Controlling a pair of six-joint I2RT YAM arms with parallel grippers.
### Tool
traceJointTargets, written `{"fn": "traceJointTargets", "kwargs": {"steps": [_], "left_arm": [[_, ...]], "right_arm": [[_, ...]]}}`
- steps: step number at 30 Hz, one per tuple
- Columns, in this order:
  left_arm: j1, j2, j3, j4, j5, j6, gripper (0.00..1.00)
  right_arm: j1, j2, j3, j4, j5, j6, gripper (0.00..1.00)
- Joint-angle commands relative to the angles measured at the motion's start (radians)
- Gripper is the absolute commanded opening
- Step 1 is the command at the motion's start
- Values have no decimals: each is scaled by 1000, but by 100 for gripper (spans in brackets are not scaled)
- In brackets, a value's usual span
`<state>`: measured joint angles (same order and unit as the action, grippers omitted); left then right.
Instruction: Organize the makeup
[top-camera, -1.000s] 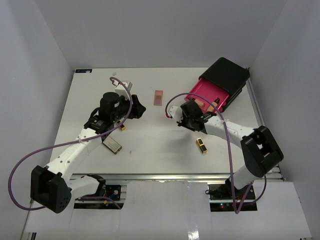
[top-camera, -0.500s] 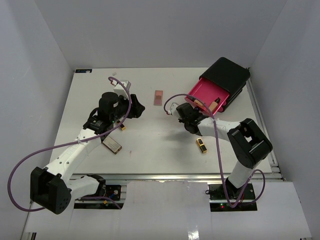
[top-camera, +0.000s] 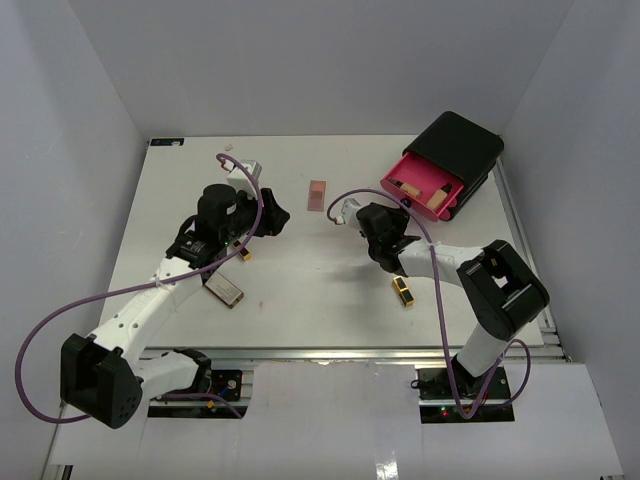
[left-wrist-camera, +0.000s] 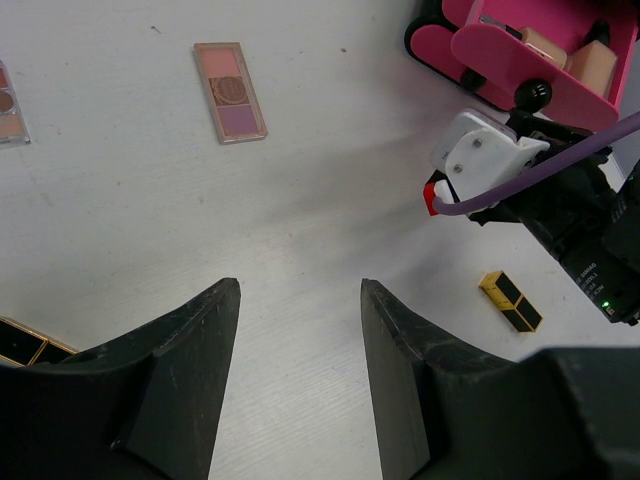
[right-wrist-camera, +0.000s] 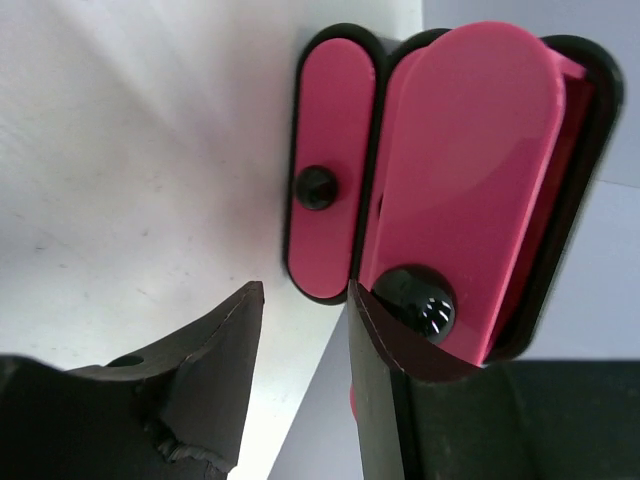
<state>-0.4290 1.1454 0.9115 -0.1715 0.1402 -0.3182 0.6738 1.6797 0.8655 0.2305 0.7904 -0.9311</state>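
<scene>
Since a second earlier, the right arm had reached forward and the pink drawer (top-camera: 420, 187) sat further inside the black box (top-camera: 460, 145). Its right tool (right-wrist-camera: 303, 298) stood spread and empty before glossy, round-ended pink drawer fronts, each with a black ball knob (right-wrist-camera: 420, 305). The left tool (left-wrist-camera: 297, 300) was likewise spread, holding nothing. On the white bench (top-camera: 300, 270) lay a flat three-pan palette (top-camera: 317, 194), a square-sectioned black-and-gold lipstick (top-camera: 403, 291) and a brown case (top-camera: 223, 291).
</scene>
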Motion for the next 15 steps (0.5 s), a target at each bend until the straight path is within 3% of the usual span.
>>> {"fn": "traceJointTargets", "kwargs": {"steps": [1,11,15], "left_arm": [[4,-21,4,21,5,7,62],[4,-21,4,23,12,7,63],[4,-20,4,23,16,7,63]], "right_arm": [[-23,-60,38,119,67,-61,46],[-146,-57,96,87,-5,-48,47],[-196,-45,150,-35,-93,20,50]]}}
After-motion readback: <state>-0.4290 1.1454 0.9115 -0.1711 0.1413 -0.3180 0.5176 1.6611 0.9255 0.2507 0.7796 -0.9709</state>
